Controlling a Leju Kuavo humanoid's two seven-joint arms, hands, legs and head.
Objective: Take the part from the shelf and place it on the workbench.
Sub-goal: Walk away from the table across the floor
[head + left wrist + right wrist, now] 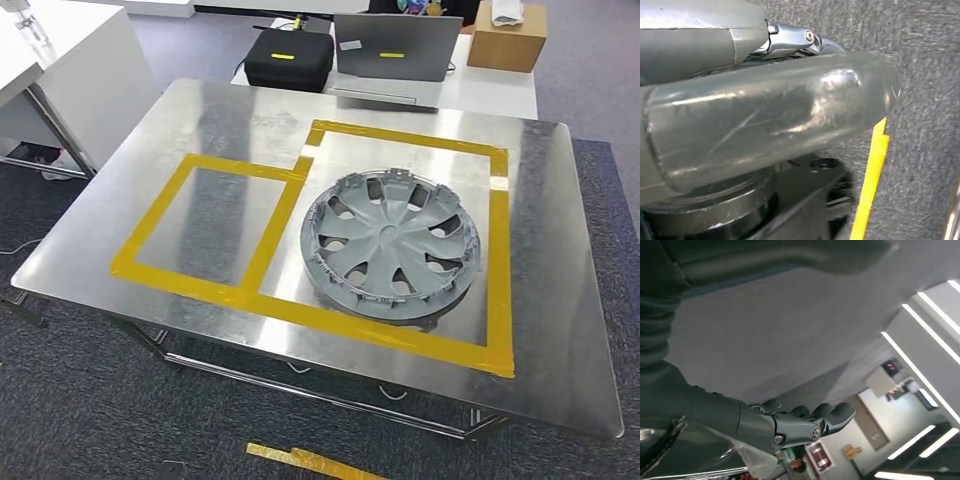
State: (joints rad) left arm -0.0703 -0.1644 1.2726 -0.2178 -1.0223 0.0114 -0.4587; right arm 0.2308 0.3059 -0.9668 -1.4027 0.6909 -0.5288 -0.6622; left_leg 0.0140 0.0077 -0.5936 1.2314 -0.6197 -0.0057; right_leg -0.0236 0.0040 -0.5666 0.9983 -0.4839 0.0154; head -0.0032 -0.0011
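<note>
One grey wheel cover [391,242] lies flat on the metal workbench [558,300], inside the larger yellow tape rectangle [498,260] toward its right edge. Left wrist view: left hand [768,115] hangs over carpet; finger state cannot be told. Right wrist view: right hand [806,425] fingers extended, holding nothing.

Left hand [772,115] blurred, cut off

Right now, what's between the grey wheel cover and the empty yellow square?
In the head view, just one yellow tape strip on bare metal separates the wheel cover from the empty square.
</note>
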